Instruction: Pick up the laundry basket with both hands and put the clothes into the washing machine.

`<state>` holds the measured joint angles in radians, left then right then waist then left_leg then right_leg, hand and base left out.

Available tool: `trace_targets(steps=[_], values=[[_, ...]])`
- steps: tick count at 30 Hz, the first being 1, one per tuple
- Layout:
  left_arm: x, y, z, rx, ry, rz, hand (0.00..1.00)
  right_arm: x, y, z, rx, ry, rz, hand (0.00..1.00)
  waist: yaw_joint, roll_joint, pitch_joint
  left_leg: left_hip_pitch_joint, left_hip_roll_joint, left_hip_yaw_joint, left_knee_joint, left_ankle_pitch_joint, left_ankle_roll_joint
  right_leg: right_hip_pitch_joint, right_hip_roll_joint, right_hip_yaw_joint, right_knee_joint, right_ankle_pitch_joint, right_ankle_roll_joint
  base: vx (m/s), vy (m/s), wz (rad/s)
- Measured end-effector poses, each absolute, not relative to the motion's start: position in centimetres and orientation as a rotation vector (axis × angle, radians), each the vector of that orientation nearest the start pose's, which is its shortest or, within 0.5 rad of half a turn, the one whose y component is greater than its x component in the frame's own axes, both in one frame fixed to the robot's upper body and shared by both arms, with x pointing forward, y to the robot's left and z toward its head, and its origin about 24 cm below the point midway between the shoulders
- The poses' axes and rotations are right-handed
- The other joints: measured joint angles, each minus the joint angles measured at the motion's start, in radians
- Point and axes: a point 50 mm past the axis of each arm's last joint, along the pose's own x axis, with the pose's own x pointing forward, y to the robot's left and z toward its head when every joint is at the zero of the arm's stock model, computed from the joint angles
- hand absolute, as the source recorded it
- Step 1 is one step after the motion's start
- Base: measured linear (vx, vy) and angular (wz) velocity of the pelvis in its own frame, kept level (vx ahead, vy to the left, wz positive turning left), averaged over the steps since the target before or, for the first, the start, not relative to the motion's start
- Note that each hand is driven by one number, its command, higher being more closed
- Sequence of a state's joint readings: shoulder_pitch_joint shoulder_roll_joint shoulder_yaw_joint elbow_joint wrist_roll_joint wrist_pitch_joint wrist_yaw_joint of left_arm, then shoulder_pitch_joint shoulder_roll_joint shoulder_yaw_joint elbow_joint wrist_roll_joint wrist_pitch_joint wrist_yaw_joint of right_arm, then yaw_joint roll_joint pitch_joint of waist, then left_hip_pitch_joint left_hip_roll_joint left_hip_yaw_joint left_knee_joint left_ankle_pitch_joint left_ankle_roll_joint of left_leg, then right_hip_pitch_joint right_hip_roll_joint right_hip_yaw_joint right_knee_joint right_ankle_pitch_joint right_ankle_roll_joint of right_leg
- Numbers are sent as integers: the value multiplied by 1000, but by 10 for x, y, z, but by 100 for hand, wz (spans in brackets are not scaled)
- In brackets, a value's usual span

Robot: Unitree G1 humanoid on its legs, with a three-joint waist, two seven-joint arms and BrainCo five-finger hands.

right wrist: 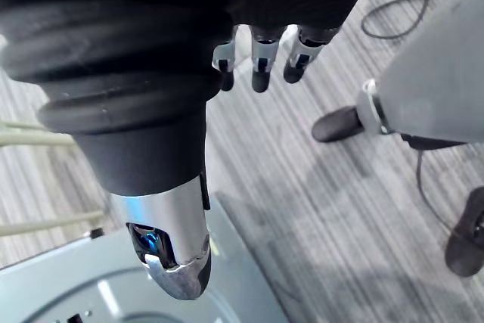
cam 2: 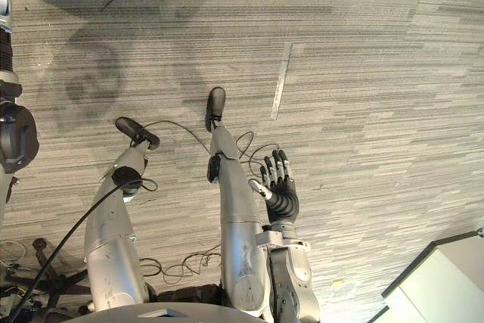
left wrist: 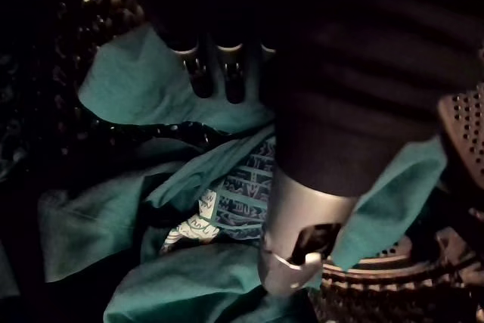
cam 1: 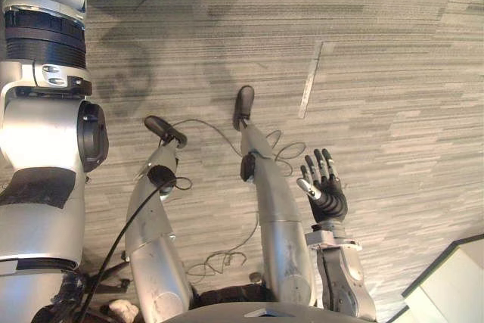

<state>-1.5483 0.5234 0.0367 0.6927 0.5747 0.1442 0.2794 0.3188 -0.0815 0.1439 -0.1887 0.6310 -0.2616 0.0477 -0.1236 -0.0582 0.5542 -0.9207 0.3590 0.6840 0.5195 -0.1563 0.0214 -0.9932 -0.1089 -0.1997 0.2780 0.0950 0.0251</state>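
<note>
Teal clothes [left wrist: 128, 209] lie heaped in a dark perforated drum [left wrist: 378, 285], which I take to be the washing machine's. A patterned white-and-teal piece [left wrist: 234, 194] sits in the middle of the heap. Left hand [left wrist: 302, 217] is inside with them: fingers [left wrist: 227, 73] look straight and lie against a teal fold, the thumb stands clear of the cloth, and nothing is gripped as far as the dim light lets me judge. Right hand [cam 1: 327, 194] hangs low at the robot's right side over the grey striped floor [cam 1: 393, 51], fingers spread, empty. The corner of a pale cabinet [cam 1: 454, 277] sits near it. Judgement: loading step, close to its end, since the clothes look to be in the machine. Next move calls for drawing the left hand out with fingers loose, so no cloth snags and trails out, then checking that nothing hangs over the drum's mouth.
</note>
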Motion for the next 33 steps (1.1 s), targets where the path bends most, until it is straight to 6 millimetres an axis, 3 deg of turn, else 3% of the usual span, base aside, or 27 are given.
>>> trace_targets(steps=[4,6,10,12,14,15,17,18,19,20,21,22,24,25,26,28,30,33], values=[[352,212,423,571,-802,691,0,189,-146,37,593,-104,20,0,0,4,1,30,-1,1,-1,1,1,22,-3,-2,15,-1,-2,-15,-38,4],[363,224,390,518,-733,680,0,189,-143,36,585,-95,31,0,-1,6,-1,61,-14,3,-20,6,2,42,-8,-2,18,-1,-2,-8,-29,5],[374,216,351,464,-660,620,0,188,-141,29,519,-64,33,0,3,7,-1,113,-18,2,-34,14,-1,92,-8,-7,20,-7,-10,-5,-41,8],[365,212,332,446,-693,621,0,188,-140,27,516,-49,23,0,6,11,-1,139,-20,2,-35,15,-2,117,-9,-8,22,-16,-19,-5,-47,5],[352,202,286,429,-674,611,0,190,-137,26,483,-46,23,0,14,22,-1,175,-23,0,-39,16,-4,155,-12,-18,24,-31,-31,0,-47,10],[347,199,273,418,-667,611,0,190,-136,25,488,-44,18,0,18,23,-1,186,-25,0,-39,17,-5,166,-16,-22,25,-42,-29,-1,-70,19],[330,181,214,455,-573,562,0,194,-136,23,455,-34,8,0,50,40,-4,234,-32,-12,-44,19,-9,222,-22,-37,33,-78,-32,-7,-82,28],[326,175,201,456,-544,544,0,196,-137,23,448,-31,4,0,57,49,-4,250,-34,-19,-46,20,-10,240,-24,-41,36,-86,-32,-10,-80,32],[313,160,160,440,-446,475,0,204,-137,20,430,-13,2,0,75,70,-12,293,-37,-28,-51,21,-11,287,-26,-51,46,-101,-31,-8,-56,28],[308,154,145,436,-402,442,0,205,-138,18,411,-6,-2,0,83,82,-18,311,-37,-32,-51,20,-11,306,-28,-56,52,-109,-32,-1,-66,39],[297,141,114,421,-309,353,0,207,-142,14,379,19,-5,0,96,107,-35,343,-39,-48,-51,18,-15,348,-30,-64,58,-129,-28,7,-42,33],[292,134,100,406,-265,298,0,207,-144,10,357,39,-5,0,104,120,-47,356,-41,-56,-52,16,-19,368,-30,-68,59,-140,-28,10,-57,34],[265,113,37,319,-37,93,0,208,-146,-11,264,158,15,0,123,143,-99,442,-49,-65,-64,8,-30,442,-39,-83,98,-182,-23,17,-72,25],[262,111,31,310,-10,72,0,208,-147,-14,254,172,14,0,123,144,-101,453,-51,-69,-67,8,-31,453,-41,-85,103,-187,-22,-5,-69,30],[252,105,9,283,77,3,0,206,-150,-23,227,219,14,0,123,149,-117,495,-55,-83,-76,7,-32,496,-46,-92,119,-207,-21,-35,-55,29],[236,102,-18,233,194,-54,0,200,-149,-36,206,288,19,0,128,135,-171,539,-71,-91,-107,21,-48,527,-61,-102,140,-226,-22,-30,-77,32],[220,105,-47,144,338,-65,0,191,-156,-57,163,385,-4,0,121,128,-222,619,-109,-123,-178,59,-55,606,-78,-130,132,-249,-14,-9,-105,49],[200,115,-73,49,464,-35,0,176,-168,-92,113,559,-48,0,127,124,-294,657,-126,-172,-206,97,-82,663,-79,-152,109,-263,-13,0,-73,27]])
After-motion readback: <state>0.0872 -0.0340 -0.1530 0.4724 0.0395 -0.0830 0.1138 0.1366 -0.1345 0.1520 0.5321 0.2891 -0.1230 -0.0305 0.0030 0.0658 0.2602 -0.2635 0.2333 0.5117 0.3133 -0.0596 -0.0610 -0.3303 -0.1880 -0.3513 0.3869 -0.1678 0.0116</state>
